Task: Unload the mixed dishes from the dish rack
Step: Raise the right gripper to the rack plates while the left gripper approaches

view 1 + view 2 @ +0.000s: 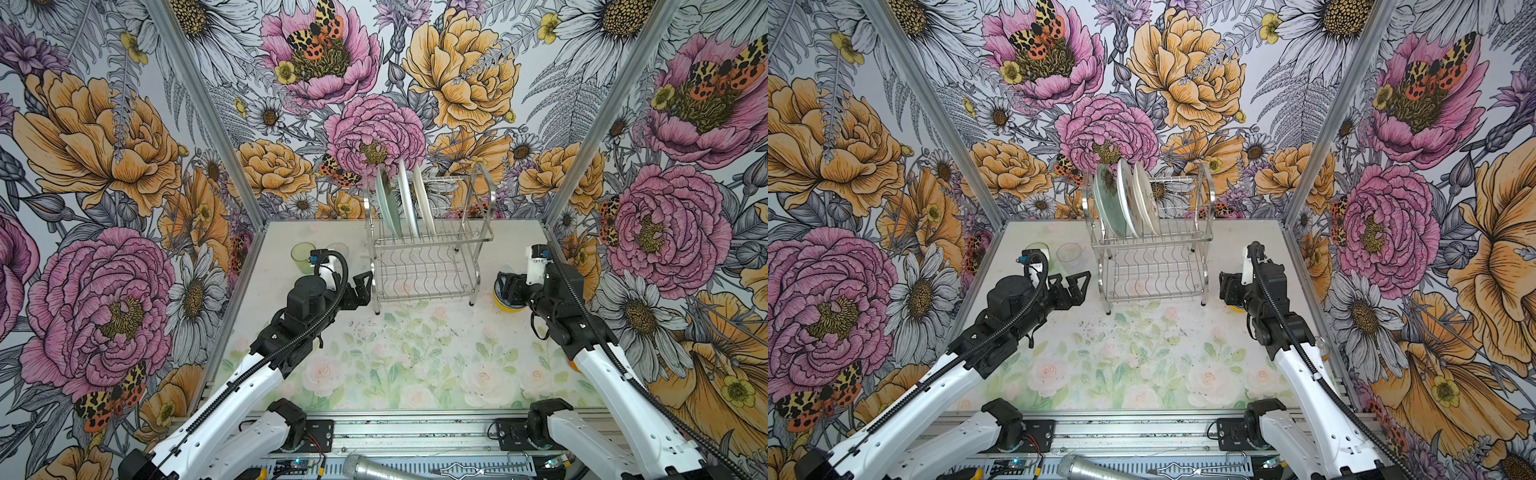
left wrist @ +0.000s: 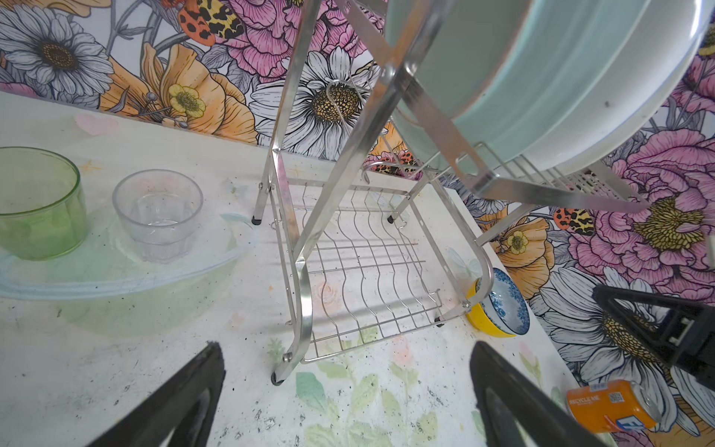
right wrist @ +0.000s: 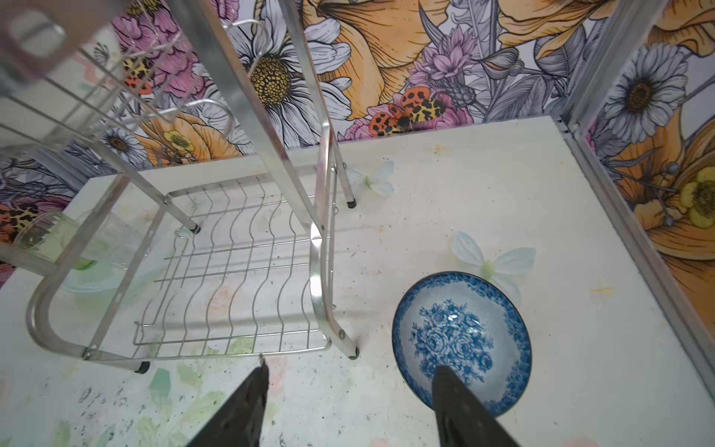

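Plates (image 1: 1109, 203) stand on the rack (image 2: 303, 305); tumblers (image 2: 158, 213) left, seemingly nested bowls (image 3: 460, 333) right.

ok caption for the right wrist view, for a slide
Right claw open over the blue-and-white patterned bowl, beside the chrome dish rack

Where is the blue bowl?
The blue bowl sits inside the yellow bowl, on the table right of the rack in both top views.

Shiny chrome dish rack (image 1: 428, 249), pale green plate (image 2: 503, 69), plain white plate (image 1: 1147, 195), blue-and-white floral bowl (image 3: 460, 340), yellow bowl (image 2: 479, 317), translucent green tumbler (image 2: 38, 205), clear tumbler (image 2: 158, 213), orange can (image 2: 603, 406), pastel rose-print table (image 1: 415, 353)
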### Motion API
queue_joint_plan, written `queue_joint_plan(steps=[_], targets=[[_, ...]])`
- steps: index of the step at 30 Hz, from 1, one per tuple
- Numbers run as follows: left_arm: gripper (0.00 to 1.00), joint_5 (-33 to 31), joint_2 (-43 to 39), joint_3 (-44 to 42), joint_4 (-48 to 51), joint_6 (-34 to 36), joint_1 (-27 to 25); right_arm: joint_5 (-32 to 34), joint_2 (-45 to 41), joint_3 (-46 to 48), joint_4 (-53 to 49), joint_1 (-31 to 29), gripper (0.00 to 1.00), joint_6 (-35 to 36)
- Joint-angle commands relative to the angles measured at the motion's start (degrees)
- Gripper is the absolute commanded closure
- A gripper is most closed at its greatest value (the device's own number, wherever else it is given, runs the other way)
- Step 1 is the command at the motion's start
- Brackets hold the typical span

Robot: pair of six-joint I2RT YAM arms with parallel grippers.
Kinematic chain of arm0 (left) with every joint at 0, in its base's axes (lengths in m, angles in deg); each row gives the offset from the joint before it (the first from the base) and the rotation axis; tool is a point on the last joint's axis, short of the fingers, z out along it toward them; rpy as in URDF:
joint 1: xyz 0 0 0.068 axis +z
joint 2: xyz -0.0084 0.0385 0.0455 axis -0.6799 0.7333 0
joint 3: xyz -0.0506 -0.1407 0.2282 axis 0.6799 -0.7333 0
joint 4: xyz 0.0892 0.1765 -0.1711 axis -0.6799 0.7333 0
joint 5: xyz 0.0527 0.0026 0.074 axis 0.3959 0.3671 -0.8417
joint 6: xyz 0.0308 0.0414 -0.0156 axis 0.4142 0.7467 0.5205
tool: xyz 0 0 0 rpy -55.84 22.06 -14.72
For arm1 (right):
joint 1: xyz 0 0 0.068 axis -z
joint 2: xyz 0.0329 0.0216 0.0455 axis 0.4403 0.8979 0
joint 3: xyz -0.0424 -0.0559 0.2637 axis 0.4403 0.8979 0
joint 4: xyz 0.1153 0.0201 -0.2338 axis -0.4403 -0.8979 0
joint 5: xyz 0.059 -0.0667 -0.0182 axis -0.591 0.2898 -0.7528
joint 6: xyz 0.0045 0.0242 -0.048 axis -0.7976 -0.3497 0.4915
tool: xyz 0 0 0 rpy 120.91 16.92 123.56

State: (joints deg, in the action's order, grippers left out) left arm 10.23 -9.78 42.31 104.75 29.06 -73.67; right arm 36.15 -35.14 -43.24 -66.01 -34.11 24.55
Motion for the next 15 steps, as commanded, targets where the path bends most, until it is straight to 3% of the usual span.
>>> queue_joint_plan(steps=[1,10,15], targets=[[0.01,3.18,0.67,3.42,3.03,2.12,0.51,-6.63,1.01,-5.1,1.97,-1.32,0.31,-0.34],[0.01,5.93,3.31,8.77,3.52,1.69,0.55,-3.64,3.3,-14.28,3.32,-9.85,0.32,-2.36],[0.01,6.02,6.49,12.25,4.05,2.59,0.51,-5.23,7.09,-18.44,6.58,-13.15,0.32,-3.59]])
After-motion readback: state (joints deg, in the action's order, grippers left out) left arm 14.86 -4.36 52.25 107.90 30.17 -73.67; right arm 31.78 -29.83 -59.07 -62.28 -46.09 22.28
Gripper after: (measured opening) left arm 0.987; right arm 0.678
